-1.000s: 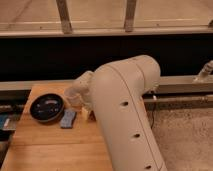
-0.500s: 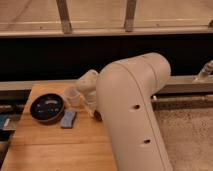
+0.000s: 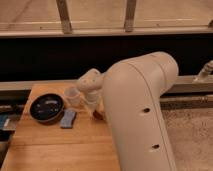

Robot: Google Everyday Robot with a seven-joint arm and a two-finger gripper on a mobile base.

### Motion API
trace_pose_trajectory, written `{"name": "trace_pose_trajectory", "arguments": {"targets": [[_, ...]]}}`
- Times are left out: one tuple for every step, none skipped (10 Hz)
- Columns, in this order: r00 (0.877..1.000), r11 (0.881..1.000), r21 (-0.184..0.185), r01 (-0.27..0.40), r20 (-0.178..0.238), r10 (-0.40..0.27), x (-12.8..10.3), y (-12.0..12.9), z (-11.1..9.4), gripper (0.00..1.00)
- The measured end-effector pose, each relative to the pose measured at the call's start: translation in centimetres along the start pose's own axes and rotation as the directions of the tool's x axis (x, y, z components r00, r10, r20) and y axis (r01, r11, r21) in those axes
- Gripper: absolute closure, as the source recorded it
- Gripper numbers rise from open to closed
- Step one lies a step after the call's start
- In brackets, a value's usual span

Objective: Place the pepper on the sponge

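The light-blue sponge lies flat on the wooden table, just right of the black round dish. My gripper hangs from the white wrist, low over the table and a short way right of the sponge. A small dark red bit, apparently the pepper, shows at the gripper's tip, close to the table top. The large white arm link hides the right part of the table.
A clear plastic cup stands behind the sponge, close to the wrist. A blue object sits at the table's left edge. A dark wall and a metal rail run behind the table. Speckled floor lies to the right.
The gripper has drifted a little to the right, away from the sponge. The big arm link has swung up and right. Sponge, dish and cup have not moved.
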State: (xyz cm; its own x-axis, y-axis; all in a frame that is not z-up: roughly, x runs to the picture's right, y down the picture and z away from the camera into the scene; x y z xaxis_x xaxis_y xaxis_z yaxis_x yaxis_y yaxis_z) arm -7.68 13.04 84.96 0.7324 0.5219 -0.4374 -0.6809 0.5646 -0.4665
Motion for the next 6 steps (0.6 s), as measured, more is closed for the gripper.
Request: {"name": "trace_pose_trajectory", "arguments": {"targets": [[0.999, 1.0, -0.002, 0.031, 0.021, -0.031, -0.9, 1.1, -1.1, 1.0], [0.998, 0.998, -0.007, 0.06, 0.03, -0.059, -1.6, 2.2, -1.5, 1.0], [0.996, 0.996, -0.015, 0.083, 0.039, -0.082, -2.1, 3.2, -1.9, 1.0], [0.993, 0.993, -0.024, 0.114, 0.042, -0.113, -2.7, 4.4, -2.0, 1.0], [0.988, 0.989, -0.034, 0.146, 0.045, -0.145, -3.3, 5.7, -1.9, 1.0], [0.984, 0.984, -0.041, 0.172, 0.044, -0.17, -3.8, 6.8, -1.8, 1.0]]}}
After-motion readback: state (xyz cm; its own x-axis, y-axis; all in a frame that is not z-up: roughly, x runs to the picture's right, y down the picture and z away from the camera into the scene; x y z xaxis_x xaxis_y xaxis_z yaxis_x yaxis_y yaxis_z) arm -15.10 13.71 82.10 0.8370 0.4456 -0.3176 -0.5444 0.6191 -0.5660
